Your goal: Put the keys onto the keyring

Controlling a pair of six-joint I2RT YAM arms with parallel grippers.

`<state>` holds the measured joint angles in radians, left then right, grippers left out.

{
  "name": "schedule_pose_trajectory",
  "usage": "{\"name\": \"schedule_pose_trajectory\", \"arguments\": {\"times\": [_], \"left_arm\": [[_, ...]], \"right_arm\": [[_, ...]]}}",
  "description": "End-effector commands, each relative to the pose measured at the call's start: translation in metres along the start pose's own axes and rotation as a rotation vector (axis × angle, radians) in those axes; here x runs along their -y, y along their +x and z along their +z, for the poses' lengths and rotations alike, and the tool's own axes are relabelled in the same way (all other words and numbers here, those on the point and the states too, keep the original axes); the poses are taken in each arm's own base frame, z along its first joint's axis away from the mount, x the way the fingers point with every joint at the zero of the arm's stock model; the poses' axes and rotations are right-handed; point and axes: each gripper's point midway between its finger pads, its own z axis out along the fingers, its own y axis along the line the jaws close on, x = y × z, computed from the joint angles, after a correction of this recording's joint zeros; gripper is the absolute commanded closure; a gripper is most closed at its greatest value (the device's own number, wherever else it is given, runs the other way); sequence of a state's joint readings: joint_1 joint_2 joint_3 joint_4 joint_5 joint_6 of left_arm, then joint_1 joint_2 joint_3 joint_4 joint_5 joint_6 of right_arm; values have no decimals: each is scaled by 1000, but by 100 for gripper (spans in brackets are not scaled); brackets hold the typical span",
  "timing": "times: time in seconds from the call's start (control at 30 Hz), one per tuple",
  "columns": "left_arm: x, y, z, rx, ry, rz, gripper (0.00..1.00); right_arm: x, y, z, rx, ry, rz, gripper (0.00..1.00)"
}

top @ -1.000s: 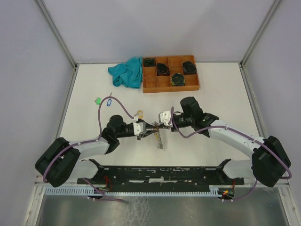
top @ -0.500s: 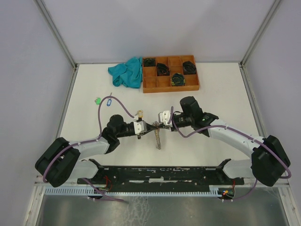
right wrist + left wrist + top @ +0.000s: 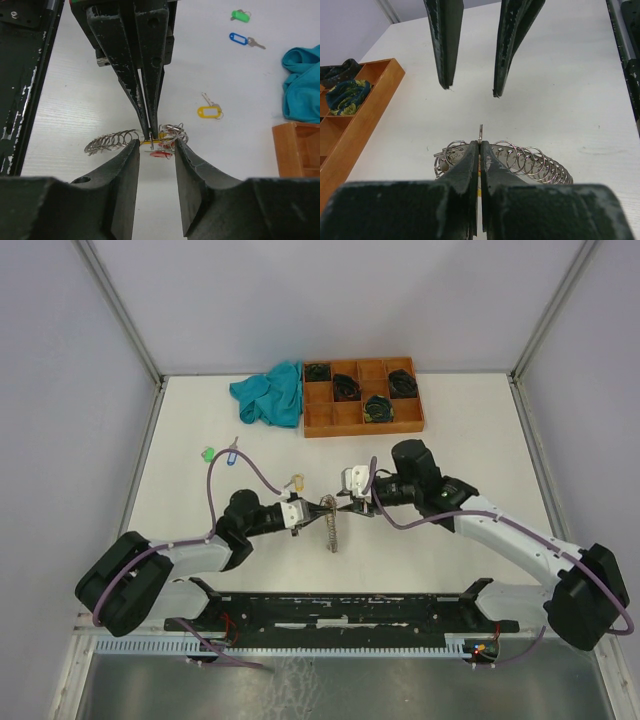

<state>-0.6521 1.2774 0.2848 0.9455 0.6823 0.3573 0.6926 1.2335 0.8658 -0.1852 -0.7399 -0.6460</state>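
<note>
A green-tagged key (image 3: 207, 453) and a blue-tagged key (image 3: 231, 452) lie at far left, with a yellow-tagged key (image 3: 209, 112) nearer centre. The left gripper (image 3: 480, 145) is pinched tight on the keyring (image 3: 331, 530), whose chain of loops trails toward the near edge. The right gripper (image 3: 156, 143) faces it, jaws parted and empty, and behind it an orange-brown tray (image 3: 340, 429) holds black coiled bundles (image 3: 346, 386) in several compartments.

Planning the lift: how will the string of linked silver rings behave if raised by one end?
Probably fairly stiff: the string of linked silver rings sticks out sideways from the gripper, so it should keep its shape. Likely light: thin wire.
</note>
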Motion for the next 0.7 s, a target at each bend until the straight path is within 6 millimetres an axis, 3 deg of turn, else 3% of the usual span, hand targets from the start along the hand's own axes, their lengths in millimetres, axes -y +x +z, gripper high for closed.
{"name": "schedule_pose_trajectory", "arguments": {"times": [0.0, 0.33, 0.47, 0.67], "left_arm": [[-11, -29, 1, 108, -48, 65, 97], [-9, -37, -3, 153, -56, 72, 97], [-9, -41, -3, 166, -59, 77, 97], [-9, -42, -4, 174, -57, 74, 97]], "right_arm": [[19, -20, -12, 63, 140, -20, 55], [13, 1, -3, 33, 112, -59, 57], [18, 3, -1, 40, 140, -14, 57], [9, 1, 3, 56, 81, -33, 59]]}}
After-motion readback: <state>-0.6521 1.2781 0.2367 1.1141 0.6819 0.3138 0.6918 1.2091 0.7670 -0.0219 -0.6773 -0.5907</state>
